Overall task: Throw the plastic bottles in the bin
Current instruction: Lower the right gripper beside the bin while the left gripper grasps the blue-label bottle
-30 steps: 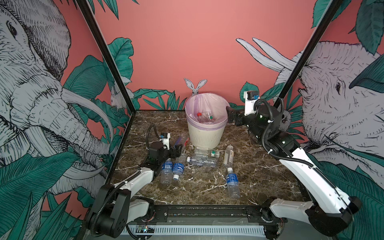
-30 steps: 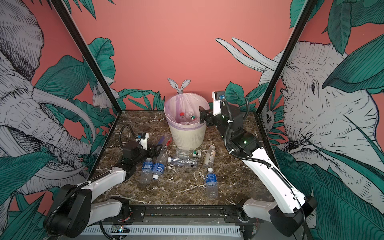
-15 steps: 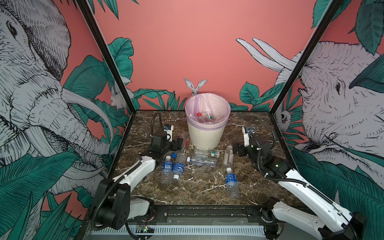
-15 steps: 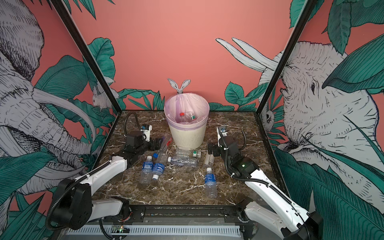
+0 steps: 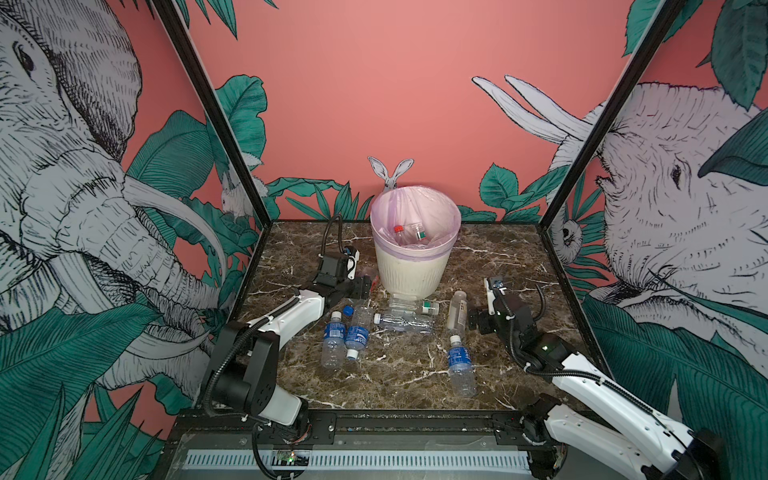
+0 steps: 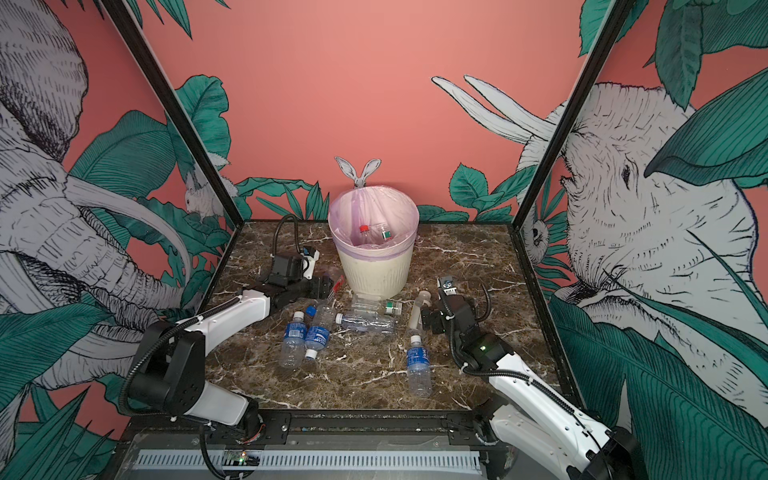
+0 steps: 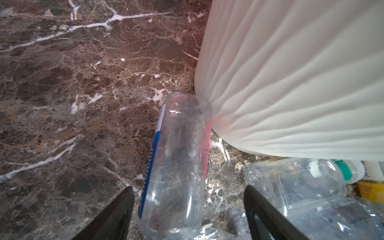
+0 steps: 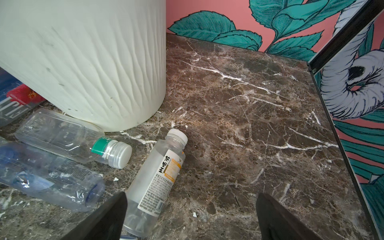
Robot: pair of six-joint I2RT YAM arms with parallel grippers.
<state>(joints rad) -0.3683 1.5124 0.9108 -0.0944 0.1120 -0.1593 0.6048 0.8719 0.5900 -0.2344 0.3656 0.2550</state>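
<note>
The cream ribbed bin [image 5: 415, 270] [image 6: 376, 276] with a lilac liner stands at the back middle and holds two bottles [image 5: 409, 232]. Several plastic bottles lie on the marble in front of it. My left gripper [image 5: 365, 286] [image 7: 188, 189] is open at the bin's left base. A clear bottle with a red, white and blue label [image 7: 178, 166] lies below and ahead of its fingers. My right gripper [image 5: 473, 320] [image 8: 191, 195] is open above and beside a white-and-yellow-labelled bottle [image 5: 457, 313] [image 8: 158, 180].
A green-collared bottle [image 8: 62, 137] and a crumpled clear one [image 5: 403, 322] lie against the bin's front. Three blue-labelled bottles lie nearer the front, two [image 5: 345, 336] close together on the left and one [image 5: 460, 363] on the right. Black frame posts [image 5: 582, 145] edge the marble table [image 5: 498, 257].
The right arm came down from beside the bin's rim toward the table next to the white-and-yellow bottle. The left gripper moved farther back toward the bin's base.
</note>
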